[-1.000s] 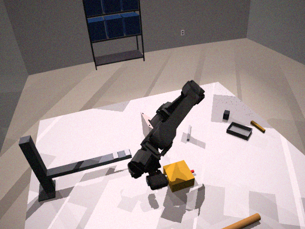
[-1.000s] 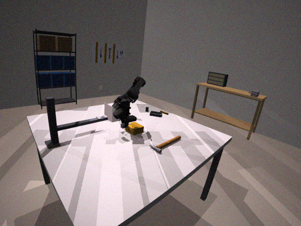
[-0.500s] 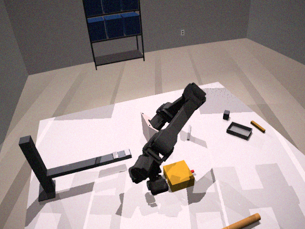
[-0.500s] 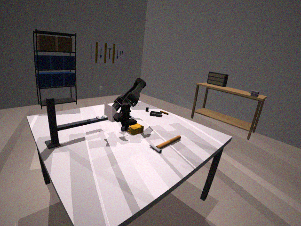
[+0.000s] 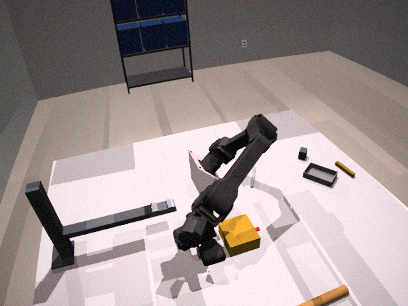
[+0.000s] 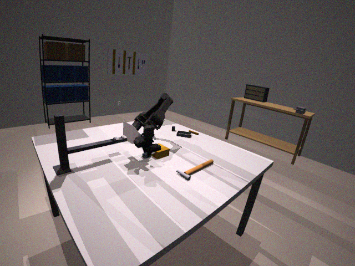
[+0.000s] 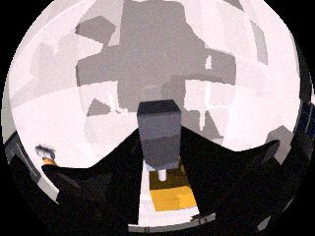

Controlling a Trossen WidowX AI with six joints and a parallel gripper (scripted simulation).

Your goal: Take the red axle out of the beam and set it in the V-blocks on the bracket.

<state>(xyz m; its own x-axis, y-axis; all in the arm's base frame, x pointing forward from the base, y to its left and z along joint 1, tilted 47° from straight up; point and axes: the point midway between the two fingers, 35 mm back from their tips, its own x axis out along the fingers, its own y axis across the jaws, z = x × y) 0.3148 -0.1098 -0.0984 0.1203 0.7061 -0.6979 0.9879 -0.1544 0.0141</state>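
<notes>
Hand: one, closed partway on a grey block; a pale pin points from the block toward the beam, contact impossible to tell.
Beam: yellow, on the worktop, beside the hand.
Axle: red, in the beam, tip projecting on the side away from the hand.
Bracket: black, V-blocks near its free end.
Hammer: orange handle, lying flat.
</notes>
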